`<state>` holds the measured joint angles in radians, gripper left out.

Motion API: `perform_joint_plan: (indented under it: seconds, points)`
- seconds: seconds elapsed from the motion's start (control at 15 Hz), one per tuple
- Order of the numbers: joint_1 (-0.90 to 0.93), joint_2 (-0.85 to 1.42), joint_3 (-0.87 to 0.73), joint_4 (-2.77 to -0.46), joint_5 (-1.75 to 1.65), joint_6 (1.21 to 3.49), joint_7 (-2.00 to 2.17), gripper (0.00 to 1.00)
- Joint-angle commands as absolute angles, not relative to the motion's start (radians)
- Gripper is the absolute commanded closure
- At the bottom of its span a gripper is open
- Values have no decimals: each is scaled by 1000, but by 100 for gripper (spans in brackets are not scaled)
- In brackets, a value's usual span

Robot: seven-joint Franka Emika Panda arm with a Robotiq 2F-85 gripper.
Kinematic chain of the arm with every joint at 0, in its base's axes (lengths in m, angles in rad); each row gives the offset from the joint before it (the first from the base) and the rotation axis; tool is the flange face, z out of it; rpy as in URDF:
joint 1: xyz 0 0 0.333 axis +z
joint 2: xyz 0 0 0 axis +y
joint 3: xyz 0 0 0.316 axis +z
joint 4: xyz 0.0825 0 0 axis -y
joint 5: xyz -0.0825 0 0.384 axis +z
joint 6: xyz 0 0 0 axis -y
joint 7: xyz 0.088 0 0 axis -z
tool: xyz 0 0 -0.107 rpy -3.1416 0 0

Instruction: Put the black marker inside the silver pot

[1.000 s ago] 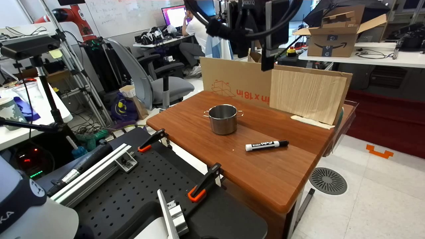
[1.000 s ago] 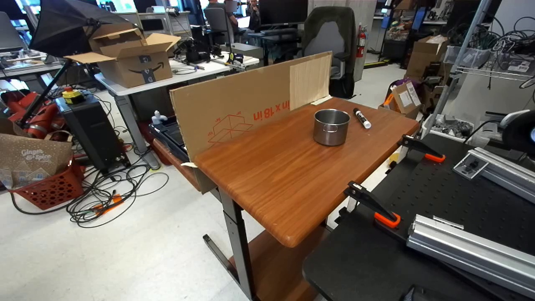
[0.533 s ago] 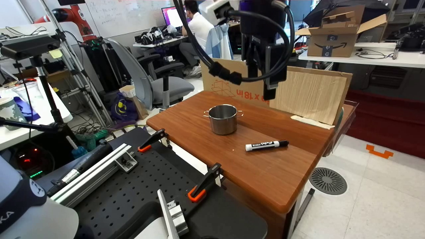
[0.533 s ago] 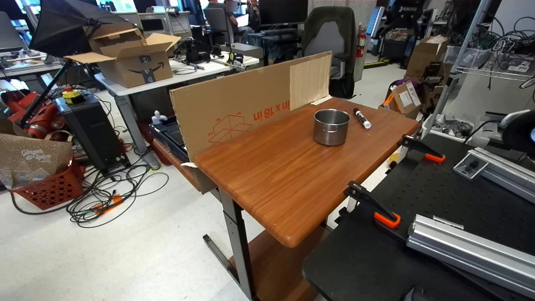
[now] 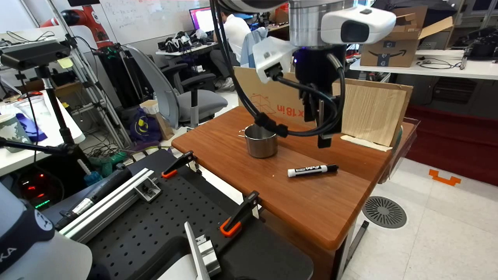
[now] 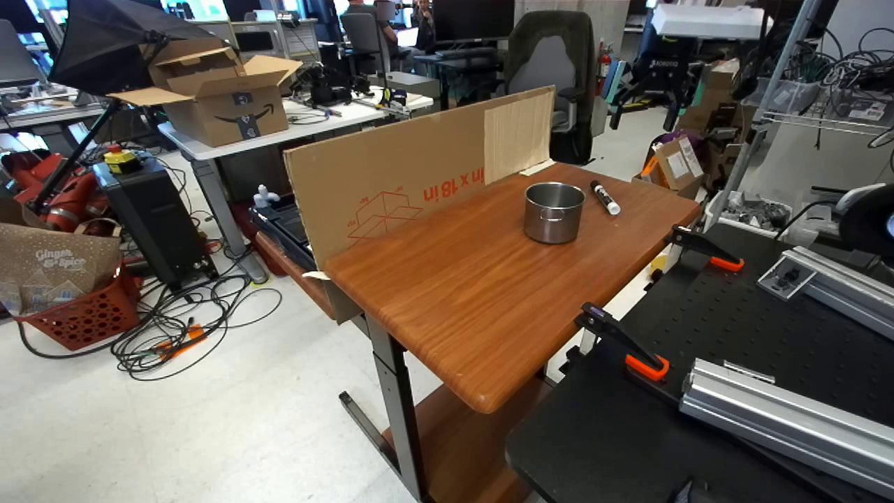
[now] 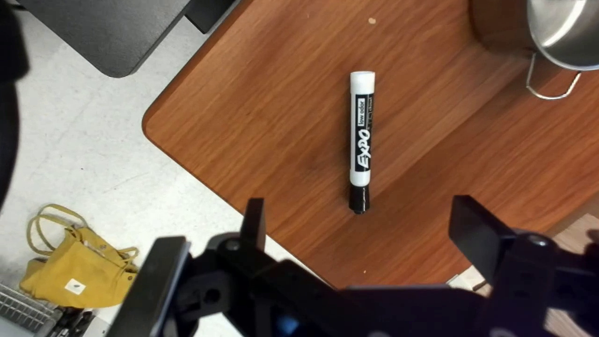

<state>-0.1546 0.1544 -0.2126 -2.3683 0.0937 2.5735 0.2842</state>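
Observation:
The black marker lies flat on the brown wooden table, in both exterior views (image 5: 312,170) (image 6: 605,198) and in the middle of the wrist view (image 7: 361,135). It has a white barrel with a black label and a black cap. The silver pot (image 5: 262,147) stands upright beside it, apart from it; it also shows in an exterior view (image 6: 553,220) and at the wrist view's top right corner (image 7: 561,37). My gripper (image 7: 360,222) is open and empty above the table, its fingers spread wide to either side of the marker's cap end in that view. It also shows in both exterior views (image 5: 317,128) (image 6: 642,122).
A cardboard panel (image 5: 280,91) stands along the table's (image 5: 311,210) far edge. Two black clamps (image 5: 243,212) with orange pads sit between the table and the black perforated board (image 5: 155,217). My arm's cable loop (image 5: 268,120) hangs in front of the pot's rim.
My gripper has come down toward the table and has entered an exterior view where it was out of sight a second ago. The marker and the pot have not moved.

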Motion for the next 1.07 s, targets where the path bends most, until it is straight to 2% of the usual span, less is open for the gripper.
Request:
perform_joint_plan:
  seconds: [0.0, 1.0]
  points:
    - [-162, 241, -205, -2320, 128, 2627, 296, 0]
    - [-172, 559, -154, -2080, 203, 2619, 275, 0]
